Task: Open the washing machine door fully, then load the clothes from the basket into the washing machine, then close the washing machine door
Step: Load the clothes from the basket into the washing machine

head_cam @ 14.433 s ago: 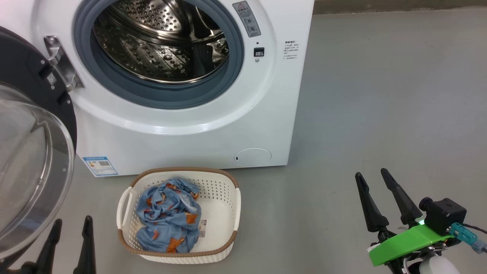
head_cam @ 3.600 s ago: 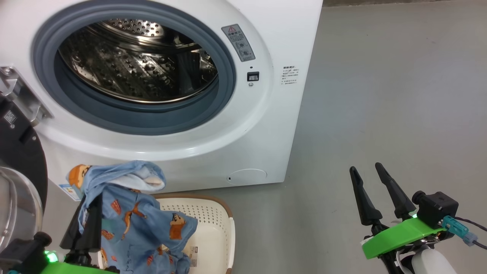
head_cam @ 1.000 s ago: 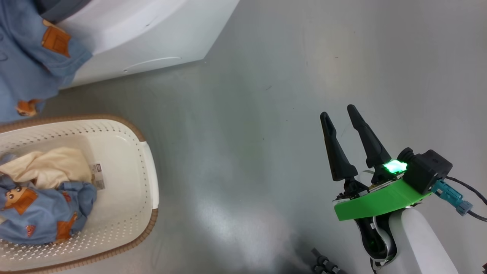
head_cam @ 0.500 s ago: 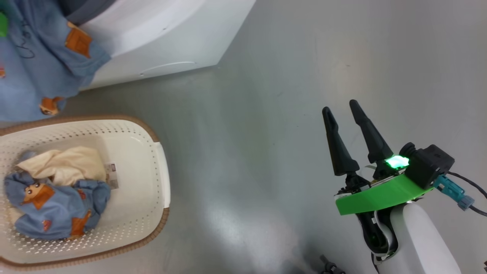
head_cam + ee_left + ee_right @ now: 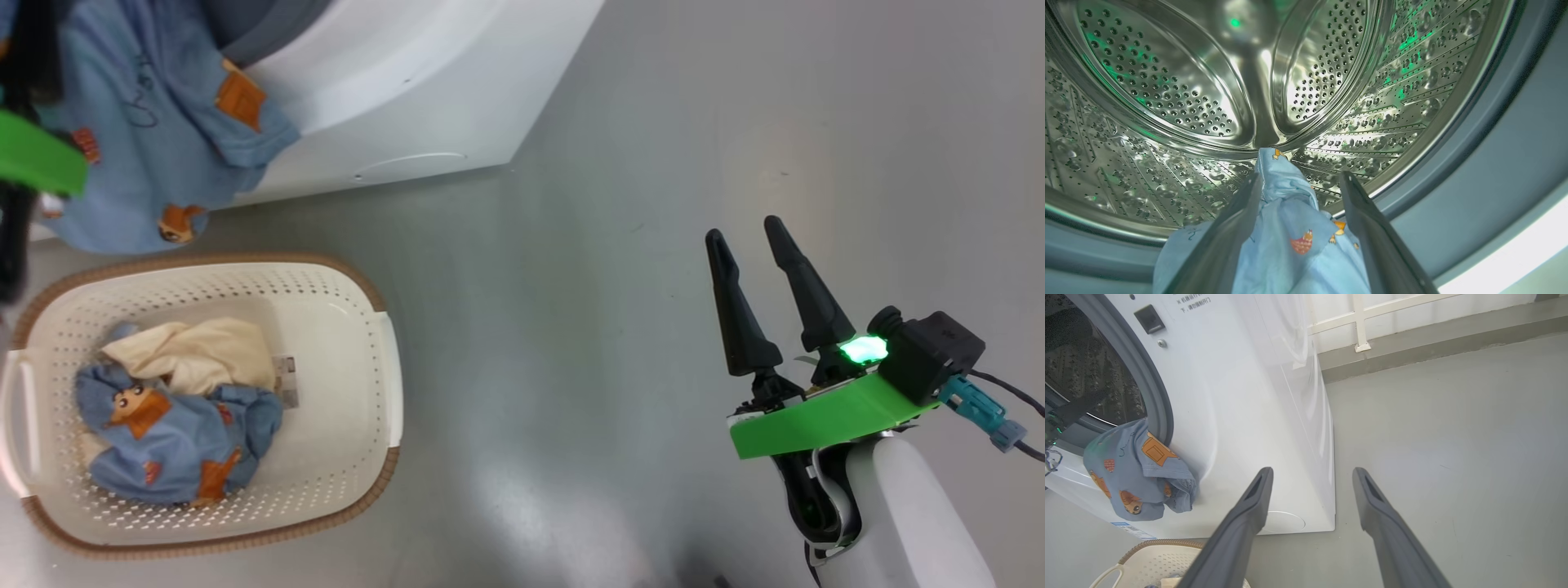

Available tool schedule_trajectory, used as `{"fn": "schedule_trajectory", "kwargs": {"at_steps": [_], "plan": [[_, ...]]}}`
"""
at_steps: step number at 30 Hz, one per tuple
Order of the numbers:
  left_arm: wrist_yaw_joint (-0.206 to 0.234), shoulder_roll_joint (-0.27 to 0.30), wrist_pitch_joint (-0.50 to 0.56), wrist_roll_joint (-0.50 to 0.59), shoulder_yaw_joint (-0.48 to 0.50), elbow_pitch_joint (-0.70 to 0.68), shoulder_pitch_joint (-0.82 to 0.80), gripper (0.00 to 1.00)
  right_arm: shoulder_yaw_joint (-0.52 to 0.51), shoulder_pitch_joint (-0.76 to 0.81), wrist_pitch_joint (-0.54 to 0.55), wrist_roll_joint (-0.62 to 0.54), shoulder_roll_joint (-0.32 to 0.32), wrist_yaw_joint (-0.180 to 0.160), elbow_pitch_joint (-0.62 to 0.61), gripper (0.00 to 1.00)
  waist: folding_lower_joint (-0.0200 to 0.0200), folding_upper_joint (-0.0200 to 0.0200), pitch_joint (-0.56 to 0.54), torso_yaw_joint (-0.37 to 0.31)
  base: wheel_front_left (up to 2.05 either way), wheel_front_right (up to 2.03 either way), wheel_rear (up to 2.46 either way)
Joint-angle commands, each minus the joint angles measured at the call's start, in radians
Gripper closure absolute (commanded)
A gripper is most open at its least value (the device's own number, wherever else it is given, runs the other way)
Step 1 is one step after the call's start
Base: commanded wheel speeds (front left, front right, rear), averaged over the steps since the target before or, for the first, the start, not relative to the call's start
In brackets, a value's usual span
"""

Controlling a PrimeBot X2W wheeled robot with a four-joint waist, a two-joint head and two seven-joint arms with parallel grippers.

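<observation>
Step in hand: loading the first garment. The left end effector [image 5: 1301, 179] is at the mouth of the washing machine [image 5: 424, 98], pointing into the steel drum [image 5: 1167, 81]. Its fingers stand apart with the blue garment [image 5: 1290, 228] bunched below them, let go, not pinched. The front of the garment reaches past the grey gasket [image 5: 1494, 163], but the right wrist view shows a big fold [image 5: 1126, 473] hanging outside over the lower edge of the opening, down the white front. Judgement: leaving it here risks the weight of that fold pulling the whole piece back out. Better to close on the bunch, drive deeper toward the back of the drum, and release only once the hanging fold has been dragged over the gasket edge. Keep the fingers off the drum wall, and lift slightly so the cloth doesn't snag on the gasket. The basket [image 5: 384, 343] sits on the floor [image 5: 571, 327] just in front of the machine's bottom edge. It holds a cream cloth [image 5: 204, 355] and another blue printed piece [image 5: 180, 433] in its left half, so more trips are needed. The right end effector [image 5: 743, 229] hangs over bare floor, well apart from the basket, fingers spread and empty.
</observation>
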Motion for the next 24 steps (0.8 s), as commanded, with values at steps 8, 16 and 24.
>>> {"fn": "schedule_trajectory", "kwargs": {"at_steps": [8, 16, 24], "plan": [[0.032, 0.071, -0.005, 0.053, 0.16, -0.268, 0.236, 0.0, -0.01, 0.023, -0.005, -0.021, 0.002, 0.002, -0.028, 0.0, 0.0, 0.0, -0.014, 0.035, 0.0, 0.0, 0.0], [0.035, 0.057, -0.005, 0.077, 0.338, -0.483, 0.533, 0.0, -0.019, 0.019, -0.005, -0.026, 0.002, 0.002, -0.041, 0.0, 0.0, 0.0, -0.01, 0.044, 0.0, 0.0, 0.0], [0.028, 0.002, -0.005, 0.125, 0.475, -0.612, 0.717, 0.0, -0.033, 0.021, -0.005, -0.036, 0.002, 0.002, -0.057, 0.0, 0.0, 0.0, -0.01, 0.051, 0.0, 0.0, 0.0]]}}
